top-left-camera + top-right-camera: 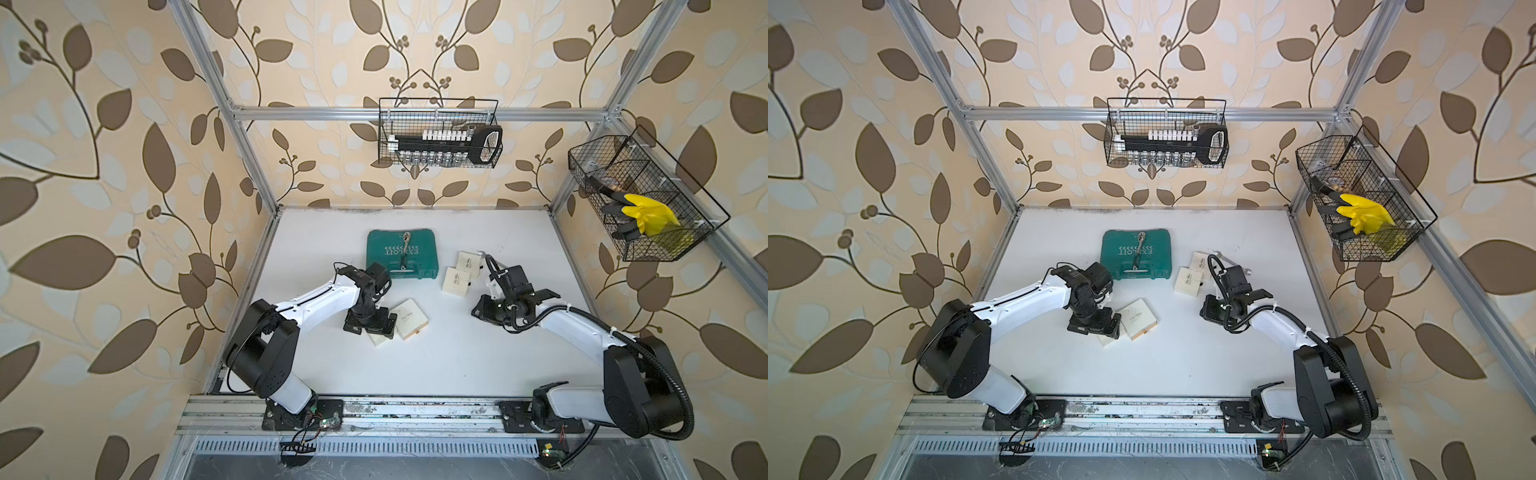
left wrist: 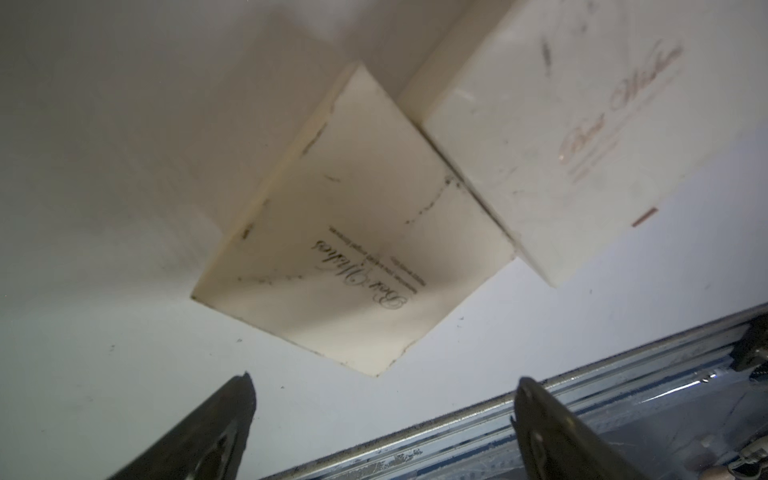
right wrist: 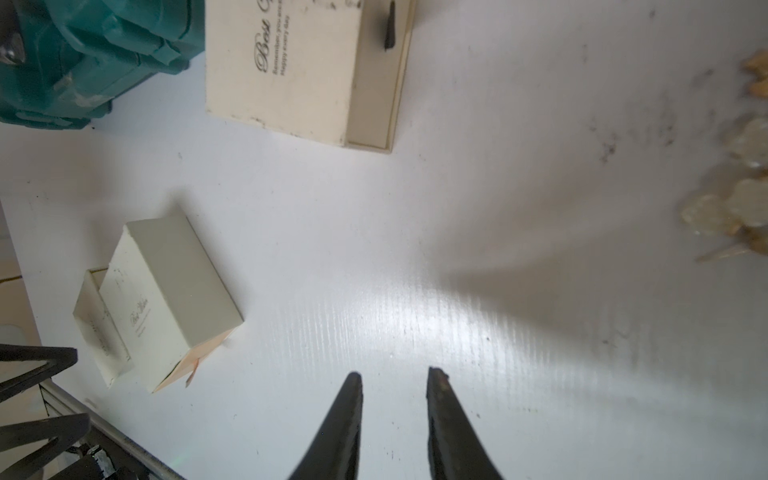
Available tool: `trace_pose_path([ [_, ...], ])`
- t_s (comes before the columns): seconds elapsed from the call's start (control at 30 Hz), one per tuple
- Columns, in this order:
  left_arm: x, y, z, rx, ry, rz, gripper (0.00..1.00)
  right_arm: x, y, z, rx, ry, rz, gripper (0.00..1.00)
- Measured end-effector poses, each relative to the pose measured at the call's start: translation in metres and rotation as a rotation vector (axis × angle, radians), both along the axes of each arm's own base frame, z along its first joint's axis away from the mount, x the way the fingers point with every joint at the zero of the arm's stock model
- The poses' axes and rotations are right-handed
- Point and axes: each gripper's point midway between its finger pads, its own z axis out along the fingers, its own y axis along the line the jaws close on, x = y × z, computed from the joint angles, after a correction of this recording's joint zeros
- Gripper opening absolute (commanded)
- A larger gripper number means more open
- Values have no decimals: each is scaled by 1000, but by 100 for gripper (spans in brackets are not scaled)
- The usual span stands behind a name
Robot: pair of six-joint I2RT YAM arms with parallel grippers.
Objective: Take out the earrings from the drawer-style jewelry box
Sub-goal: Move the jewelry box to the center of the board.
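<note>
Earrings (image 3: 723, 212) lie apart from the down-tilted, narrowly parted right gripper (image 3: 395, 372).

Leaf-print wallpaper (image 1: 104, 187), aluminium frame (image 1: 311, 111), white tabletop (image 1: 436, 361) — wire basket (image 1: 438, 99) behind

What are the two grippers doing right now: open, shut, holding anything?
Left gripper: jaws wide open, holding nothing.
Right gripper: jaws slightly open, holding nothing.

"Best Wishes" on the cream box (image 2: 353, 249) and the neighbouring box (image 2: 561, 124); inverted "EXPLOIT" on the green case (image 1: 419, 245).
</note>
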Motion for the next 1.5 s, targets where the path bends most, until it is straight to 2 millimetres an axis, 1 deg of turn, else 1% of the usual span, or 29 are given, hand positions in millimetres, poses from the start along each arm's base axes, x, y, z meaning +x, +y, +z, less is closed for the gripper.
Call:
trace_pose_path([
  [0.13,4,0,-10,20,5,0,99,0,0,1,-1,-5,-1,29],
  [0.3,16,-2,-18,37,-21,-4,99,-1,-1,2,-1,-11,-1,29],
  [0.47,30,-4,-38,102,-2,-26,99,-1,-1,3,0,-12,-1,29],
  [0.53,35,-6,-41,137,2,-44,99,0,-1,3,0,-14,0,29],
  [0.63,41,-21,-42,170,-13,-102,99,0,0,5,2,-22,4,29],
  [0.7,46,-38,-42,184,-35,-165,99,0,1,7,5,-26,6,29],
  [0.8,50,-71,-41,175,-72,-256,99,-1,2,8,10,-31,15,29],
  [0.87,53,-92,-39,155,-94,-308,99,-3,3,7,13,-28,18,29],
  [0.97,55,-118,-35,95,-106,-362,99,-6,3,4,12,-19,20,29],
  [1.07,57,-139,-27,17,-113,-392,99,-9,3,1,12,-8,20,29],
  [1.2,58,-151,-17,-46,-115,-405,99,-15,4,-1,17,3,28,29],
  [1.37,56,-154,-15,-67,-101,-409,99,-36,5,-2,19,13,52,30],
  [1.5,60,-151,-16,-80,-91,-388,99,-48,4,-7,14,42,61,30],
])
